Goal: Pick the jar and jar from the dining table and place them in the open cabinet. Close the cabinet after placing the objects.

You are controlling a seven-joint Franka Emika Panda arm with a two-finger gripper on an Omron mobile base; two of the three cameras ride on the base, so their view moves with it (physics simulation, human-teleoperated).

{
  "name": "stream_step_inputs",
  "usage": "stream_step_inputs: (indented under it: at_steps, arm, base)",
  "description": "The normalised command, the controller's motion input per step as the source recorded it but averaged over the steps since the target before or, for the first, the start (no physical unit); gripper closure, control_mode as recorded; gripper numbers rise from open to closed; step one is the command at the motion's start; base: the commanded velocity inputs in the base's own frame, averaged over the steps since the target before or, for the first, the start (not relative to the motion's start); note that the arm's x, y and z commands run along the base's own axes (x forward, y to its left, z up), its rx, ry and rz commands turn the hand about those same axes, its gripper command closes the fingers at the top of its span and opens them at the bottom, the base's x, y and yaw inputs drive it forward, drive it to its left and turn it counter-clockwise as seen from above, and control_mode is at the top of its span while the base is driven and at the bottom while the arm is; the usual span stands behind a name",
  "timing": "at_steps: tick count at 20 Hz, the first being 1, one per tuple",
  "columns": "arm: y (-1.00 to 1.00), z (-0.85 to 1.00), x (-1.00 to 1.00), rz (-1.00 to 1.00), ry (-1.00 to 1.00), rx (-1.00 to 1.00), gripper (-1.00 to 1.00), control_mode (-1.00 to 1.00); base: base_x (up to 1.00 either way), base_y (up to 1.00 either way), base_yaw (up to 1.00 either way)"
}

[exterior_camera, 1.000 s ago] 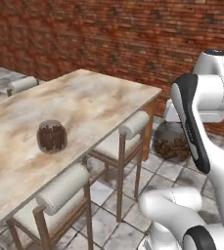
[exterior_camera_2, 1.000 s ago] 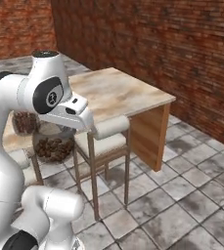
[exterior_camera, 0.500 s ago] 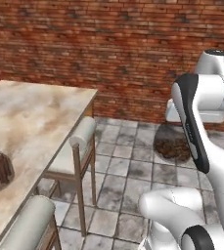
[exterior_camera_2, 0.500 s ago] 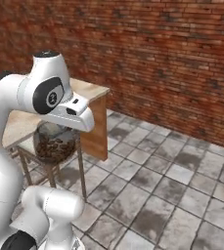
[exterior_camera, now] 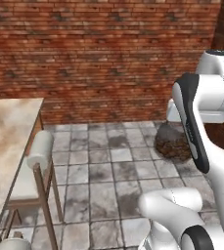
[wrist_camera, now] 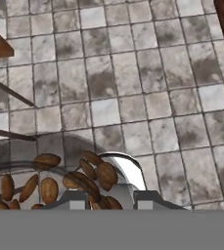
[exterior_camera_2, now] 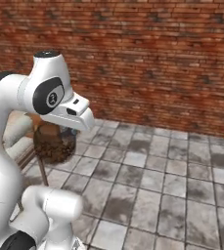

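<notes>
Hanging under the white hand, the jar of almonds is pinched between the closed gripper [wrist_camera: 105, 199], held in the air above the grey floor tiles [exterior_camera: 111, 168], well off the dining table [exterior_camera: 6, 141] at left.

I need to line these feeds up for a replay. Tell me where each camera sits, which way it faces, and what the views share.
Left base view: behind the arm on its left, facing the brick wall and tiled floor; dining table at left, white arm at right carrying the jar.
Right base view: behind the arm on its right, same wall; arm at left, jar beneath it.
Hand view: on the hand, looking down at the floor over the jar of almonds.
Shared: the jar, floor tiles, and wall in both base views.
</notes>
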Motion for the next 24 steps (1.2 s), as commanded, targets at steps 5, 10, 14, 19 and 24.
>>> stream_step_inputs:
  at_steps: [5,10,14,19,24]
  arm:
    - [0.0,0.0,0.0,0.0,0.0,0.0,1.0,1.0]
    - [0.0,0.0,0.0,0.0,0.0,0.0,1.0,1.0]
    - [0.0,0.0,0.0,0.0,0.0,0.0,1.0,1.0]
    - [0.0,0.0,0.0,0.0,0.0,0.0,1.0,1.0]
    - [0.0,0.0,0.0,0.0,0.0,0.0,1.0,1.0]
  base:
    - [-0.16,0.0,-0.43]
    - [-0.32,-0.04,-0.4]
    - [-0.25,-0.02,-0.46]
    - [-0.03,0.0,-0.68]
    - [-0.02,0.0,-0.83]
